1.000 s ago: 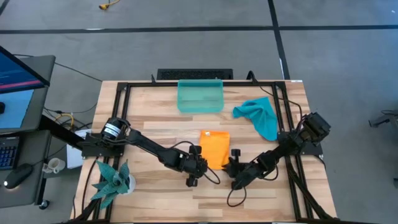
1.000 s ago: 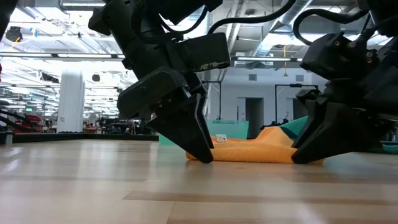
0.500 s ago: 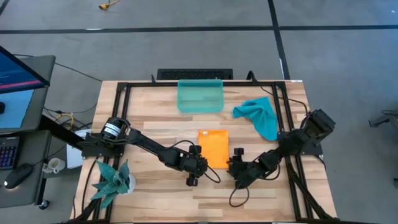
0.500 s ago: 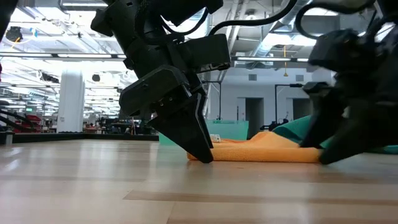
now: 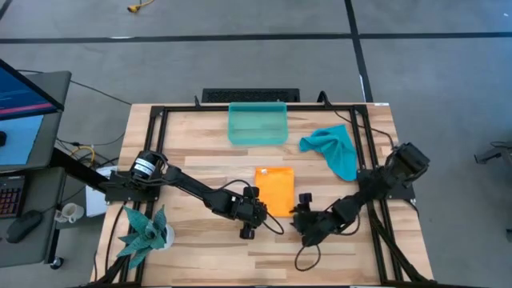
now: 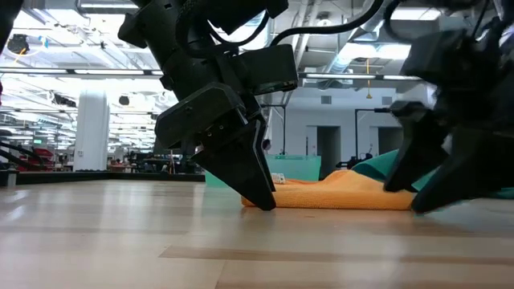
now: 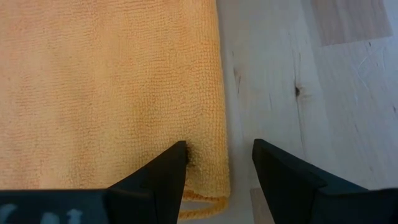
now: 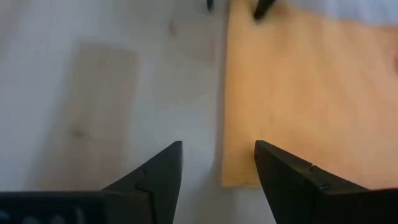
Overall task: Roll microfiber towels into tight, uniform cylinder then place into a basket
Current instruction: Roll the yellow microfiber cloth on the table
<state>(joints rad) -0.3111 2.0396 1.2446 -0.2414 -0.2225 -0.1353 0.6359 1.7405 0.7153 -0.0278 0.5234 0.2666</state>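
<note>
From my remote station I see a light wooden table (image 5: 200, 248) bordered by a black metal frame (image 5: 160, 108). A spiky teal plant (image 5: 144, 230) stands at the table's 8 o'clock corner. Off the table at 9 o'clock are a monitor (image 5: 24, 84), a keyboard (image 5: 10, 196) and a mouse (image 5: 22, 226). Grey floor surrounds the table, with a yellow object (image 5: 140, 7) at 11 o'clock.

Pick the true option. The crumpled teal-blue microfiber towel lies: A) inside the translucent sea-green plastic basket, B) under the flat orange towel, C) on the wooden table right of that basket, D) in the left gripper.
C: the high view shows the crumpled teal-blue microfiber towel on the wooden table, right of the translucent sea-green plastic basket.
</note>
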